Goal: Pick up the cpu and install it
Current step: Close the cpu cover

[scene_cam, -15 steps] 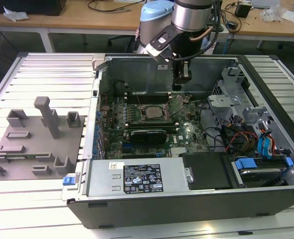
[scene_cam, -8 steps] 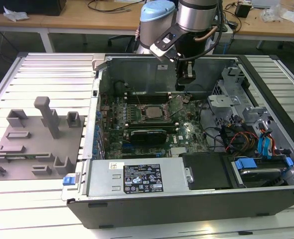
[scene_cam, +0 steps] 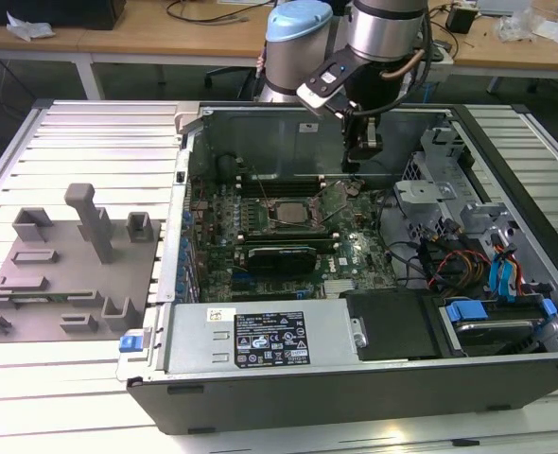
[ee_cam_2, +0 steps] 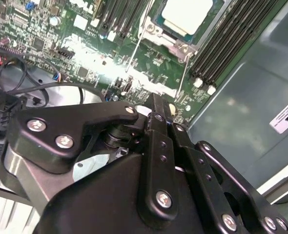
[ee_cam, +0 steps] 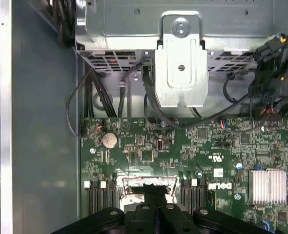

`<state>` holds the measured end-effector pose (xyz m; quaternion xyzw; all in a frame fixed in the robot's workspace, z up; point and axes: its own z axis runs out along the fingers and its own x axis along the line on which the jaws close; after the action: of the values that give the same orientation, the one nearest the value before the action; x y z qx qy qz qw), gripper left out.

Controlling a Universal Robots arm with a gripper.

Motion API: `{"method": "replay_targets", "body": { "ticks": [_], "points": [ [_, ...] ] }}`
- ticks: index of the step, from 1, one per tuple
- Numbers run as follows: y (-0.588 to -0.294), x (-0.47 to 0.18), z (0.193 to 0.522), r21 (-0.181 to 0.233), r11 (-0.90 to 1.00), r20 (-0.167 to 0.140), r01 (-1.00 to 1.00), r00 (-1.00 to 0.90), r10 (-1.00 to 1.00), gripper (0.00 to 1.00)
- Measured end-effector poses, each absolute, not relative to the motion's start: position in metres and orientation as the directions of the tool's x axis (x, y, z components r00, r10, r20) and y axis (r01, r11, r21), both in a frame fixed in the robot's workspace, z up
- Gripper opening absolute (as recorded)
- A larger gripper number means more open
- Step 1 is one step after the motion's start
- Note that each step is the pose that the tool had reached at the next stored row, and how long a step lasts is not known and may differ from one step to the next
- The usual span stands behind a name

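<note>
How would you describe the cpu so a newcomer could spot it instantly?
Start at the open computer case and its green motherboard. In the second wrist view, a metal-framed socket sits between two banks of dark memory slots, and the cpu is the flat square within that frame. Its plain, pale silvery top sets it apart from the dark slots and cluttered green board.

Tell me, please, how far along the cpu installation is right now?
Not done yet: the cpu lies inside the socket on the motherboard. In hand: nothing that I can see; the claw hangs above the board near the socket, apart from the cpu. Left: the socket's levers still stand up and have to be latched.
</note>
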<state>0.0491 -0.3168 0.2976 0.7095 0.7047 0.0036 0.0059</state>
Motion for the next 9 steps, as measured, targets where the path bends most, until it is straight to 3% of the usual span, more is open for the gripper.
{"method": "replay_targets", "body": {
  "ticks": [9],
  "points": [
    [-0.3168,0.0536,0.2892,0.01,-0.007,-0.003,1.0,0.007,1.0,0.11]
  ]
}}
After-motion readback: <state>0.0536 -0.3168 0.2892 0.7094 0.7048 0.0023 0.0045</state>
